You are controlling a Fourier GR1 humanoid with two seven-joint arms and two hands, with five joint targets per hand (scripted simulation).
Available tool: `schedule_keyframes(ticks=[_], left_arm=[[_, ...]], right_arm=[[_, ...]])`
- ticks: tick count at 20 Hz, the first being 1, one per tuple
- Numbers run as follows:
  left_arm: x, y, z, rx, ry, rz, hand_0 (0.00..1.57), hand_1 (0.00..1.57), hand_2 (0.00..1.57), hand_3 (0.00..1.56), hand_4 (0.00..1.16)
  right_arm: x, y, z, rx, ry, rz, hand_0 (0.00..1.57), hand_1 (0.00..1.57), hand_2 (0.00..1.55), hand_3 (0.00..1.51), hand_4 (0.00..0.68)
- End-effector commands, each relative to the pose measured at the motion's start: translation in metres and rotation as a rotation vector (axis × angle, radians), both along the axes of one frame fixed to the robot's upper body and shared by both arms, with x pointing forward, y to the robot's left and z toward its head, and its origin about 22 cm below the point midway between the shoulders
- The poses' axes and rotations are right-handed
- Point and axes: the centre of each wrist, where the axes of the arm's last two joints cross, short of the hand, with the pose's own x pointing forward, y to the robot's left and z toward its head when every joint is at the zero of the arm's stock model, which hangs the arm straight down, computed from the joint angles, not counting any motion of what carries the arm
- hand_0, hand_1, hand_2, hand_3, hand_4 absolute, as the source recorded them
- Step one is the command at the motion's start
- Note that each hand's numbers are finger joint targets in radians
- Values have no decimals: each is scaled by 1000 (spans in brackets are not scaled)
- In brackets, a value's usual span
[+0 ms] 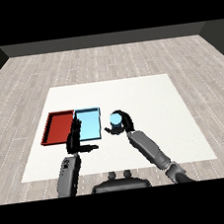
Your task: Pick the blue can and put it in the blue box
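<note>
Left robot hand (76, 142): we see its fingers straight and holding nothing, over the near edge of the blue box (88, 125)
Right robot hand (123, 124): we see it curled round the blue can (116, 119), just right of the blue box
Blue can: we judge it light, stiff and smooth, likely slippery; we would hold it round the middle of its side
Red tray (58, 126): left of the blue box on the white desk (147, 99)
</note>
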Motion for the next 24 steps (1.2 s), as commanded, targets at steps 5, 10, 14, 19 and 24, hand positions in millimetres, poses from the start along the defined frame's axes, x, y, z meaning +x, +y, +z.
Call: schedule_keyframes(ticks=[5, 10, 14, 19, 24], left_arm=[[14, -26, 3, -20, 48, -76, 0, 0, 0, 0, 0], [19, -31, -11, 10, 60, -78, 0, 0, 0, 0, 0], [38, -54, 0, 12, 79, -121, 0, 0, 0, 0, 0], [32, -53, -2, 40, 88, -128, 0, 0, 0, 0, 0], [58, -91, 5, 40, 133, -148, 0, 0, 0, 0, 0]], right_arm=[[-1, -9, 29, 14, -76, 32, 1429, 1429, 1451, 1423, 660], [12, -34, 19, 21, -57, 48, 1429, 1429, 1451, 1423, 660], [4, -33, 35, 26, -116, 62, 1424, 1424, 1425, 1403, 652], [17, -30, 34, 24, -101, 63, 1426, 1426, 1442, 1408, 669], [-2, -25, 33, 25, -108, 79, 1419, 1419, 1448, 1416, 660]])
